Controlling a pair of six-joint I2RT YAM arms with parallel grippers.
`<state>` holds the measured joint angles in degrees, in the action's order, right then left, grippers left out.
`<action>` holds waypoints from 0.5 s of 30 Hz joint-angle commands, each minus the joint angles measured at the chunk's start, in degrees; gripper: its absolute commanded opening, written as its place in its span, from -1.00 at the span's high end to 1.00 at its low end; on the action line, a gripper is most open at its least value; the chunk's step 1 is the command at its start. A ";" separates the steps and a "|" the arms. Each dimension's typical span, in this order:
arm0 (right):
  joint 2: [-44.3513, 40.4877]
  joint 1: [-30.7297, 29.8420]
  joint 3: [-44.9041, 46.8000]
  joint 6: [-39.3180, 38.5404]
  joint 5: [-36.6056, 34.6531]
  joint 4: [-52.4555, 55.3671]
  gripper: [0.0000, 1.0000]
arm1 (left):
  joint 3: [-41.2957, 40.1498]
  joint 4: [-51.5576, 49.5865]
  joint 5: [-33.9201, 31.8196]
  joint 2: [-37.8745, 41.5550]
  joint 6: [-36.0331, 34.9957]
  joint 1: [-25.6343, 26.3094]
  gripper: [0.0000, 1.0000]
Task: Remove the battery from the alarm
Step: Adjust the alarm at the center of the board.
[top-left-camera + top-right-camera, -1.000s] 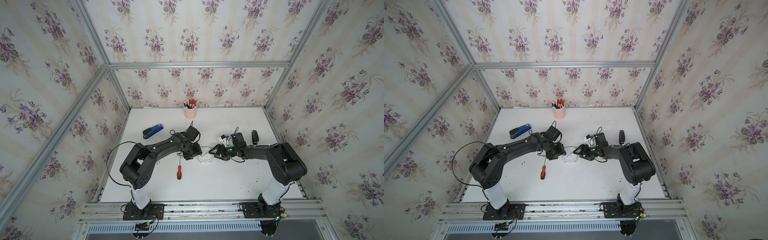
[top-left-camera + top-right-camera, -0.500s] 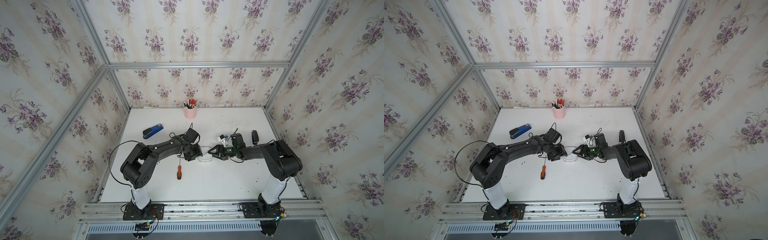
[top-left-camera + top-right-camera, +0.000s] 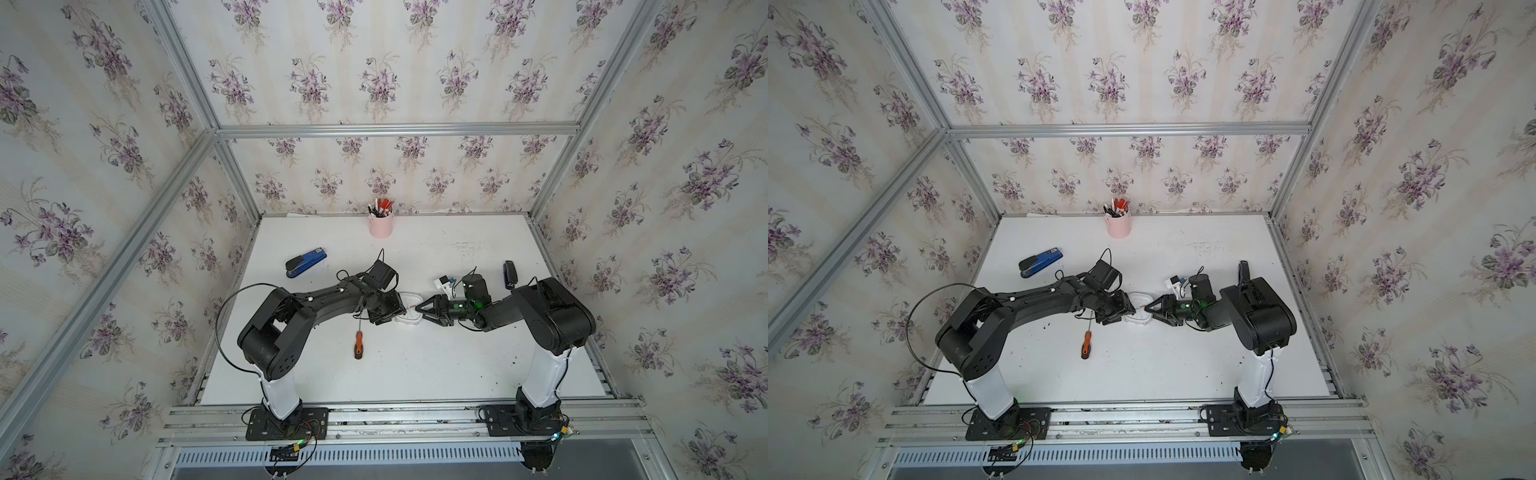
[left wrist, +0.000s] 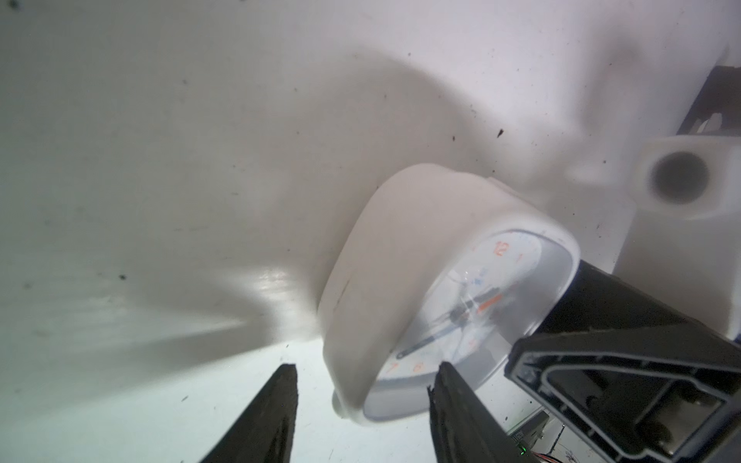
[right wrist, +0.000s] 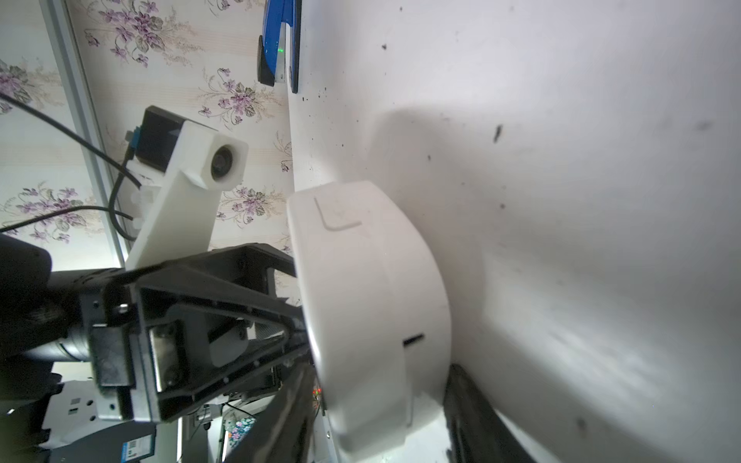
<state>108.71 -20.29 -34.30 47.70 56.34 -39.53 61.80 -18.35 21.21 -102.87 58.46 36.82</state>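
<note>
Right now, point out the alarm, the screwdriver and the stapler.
alarm (image 5: 373,304): right wrist view, white casing.
screwdriver (image 3: 358,345): a top view, orange handle.
stapler (image 3: 311,257): a top view, blue body.

The alarm (image 4: 381,260) carries an orange "12" at the rim of its white dial, seen in the left wrist view. More orange numerals stand at the opposite rim, too blurred to read. The blue stapler (image 3: 306,262), far left in the scene, bears a small white label too small to read. A barcode sticker (image 5: 134,445) in the right wrist view is also illegible.
</note>
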 commanded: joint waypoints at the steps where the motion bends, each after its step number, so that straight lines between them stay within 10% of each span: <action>1: 0.49 -0.44 0.03 3.55 2.25 -7.38 -0.01 | -0.54 -3.73 -2.51 -0.57 -0.54 -0.03 -0.15; 15: 1.14 -0.73 -0.61 4.39 0.65 -9.08 0.30 | -0.41 -2.22 -1.09 -0.58 -1.98 -0.06 -0.15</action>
<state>110.37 -20.93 -34.44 51.35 55.90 -44.69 61.56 -16.67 21.41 -103.07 57.69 36.73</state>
